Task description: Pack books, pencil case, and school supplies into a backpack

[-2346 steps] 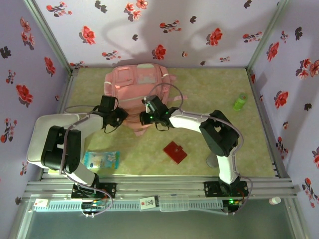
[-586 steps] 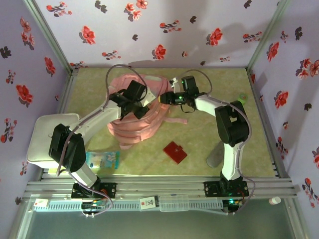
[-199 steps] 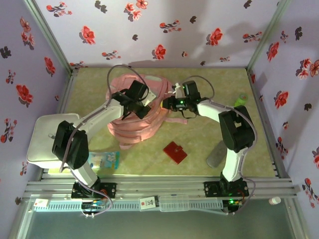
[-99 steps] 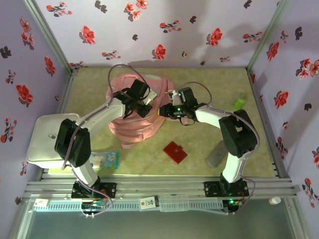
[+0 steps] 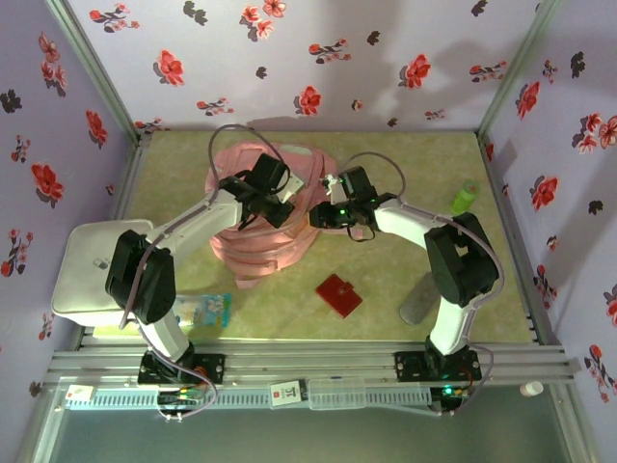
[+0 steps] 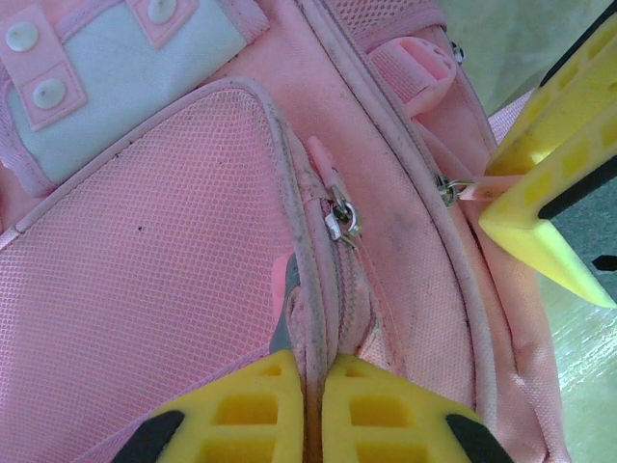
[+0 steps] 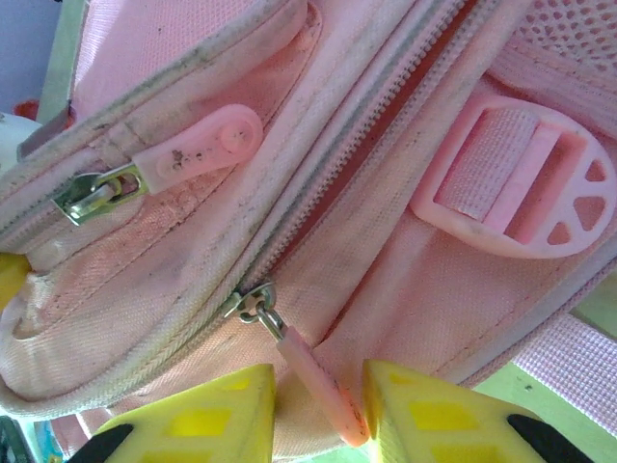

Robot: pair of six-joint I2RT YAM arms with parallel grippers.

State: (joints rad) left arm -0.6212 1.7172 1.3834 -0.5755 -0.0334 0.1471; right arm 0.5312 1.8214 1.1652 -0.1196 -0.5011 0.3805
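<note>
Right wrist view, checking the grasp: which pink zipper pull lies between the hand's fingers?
The lower narrow pull, not the round-ended pull at upper left.

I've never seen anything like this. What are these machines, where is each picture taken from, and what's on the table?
These are two robot arms bolted at the near edge of a table, each ending in a two-finger gripper with yellow fingers. The wide picture looks down from above; the two close-ups come from cameras on the wrists. On the table lie a pink backpack, a red square piece, a grey pouch, a blue plastic packet and a small green object. The left gripper pinches a seam of the backpack. The right gripper has a pink zipper pull between its fingers; whether it grips it, I cannot tell.
</note>
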